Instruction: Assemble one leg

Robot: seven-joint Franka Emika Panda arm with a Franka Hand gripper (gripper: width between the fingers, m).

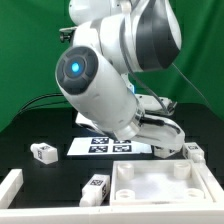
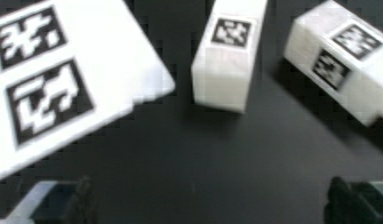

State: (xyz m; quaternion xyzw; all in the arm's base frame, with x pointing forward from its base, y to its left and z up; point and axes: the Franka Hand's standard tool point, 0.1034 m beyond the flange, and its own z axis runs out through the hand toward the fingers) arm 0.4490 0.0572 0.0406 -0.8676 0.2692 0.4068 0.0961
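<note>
**The leg and the pincer, wrist and exterior views.** In the wrist view you see the leg (image 2: 229, 60) as a small white oblong block. One face carries a black-and-white square marker; the adjoining face is plain white. It rests on the black tabletop (image 2: 188, 150), between the marker board (image 2: 63, 80) and a second peg (image 2: 348, 65) of the same make, near both and apart from each.

Its long axis runs roughly alongside the marker board's nearer edge and crosswise to the line joining the two fingertips. Its plain end therefore points toward the gap between them. The second peg sits skewed to it.

The pincer (image 2: 206, 200) is released. Its dark fingers (image 2: 55, 200) stand wide apart, short of the leg.

In the exterior view the arm (image 1: 100, 80) covers the pincer, and you cannot tell which peg there is the leg. Four show:
- a left peg (image 1: 43, 152) toward the exterior view's left of the marker board;
- a front peg (image 1: 95, 187) just beside the wide white panel (image 1: 150, 185) with raised corners;
- a right peg (image 1: 195, 152) toward the exterior view's right;
- a peg partly hidden under the arm.
</note>
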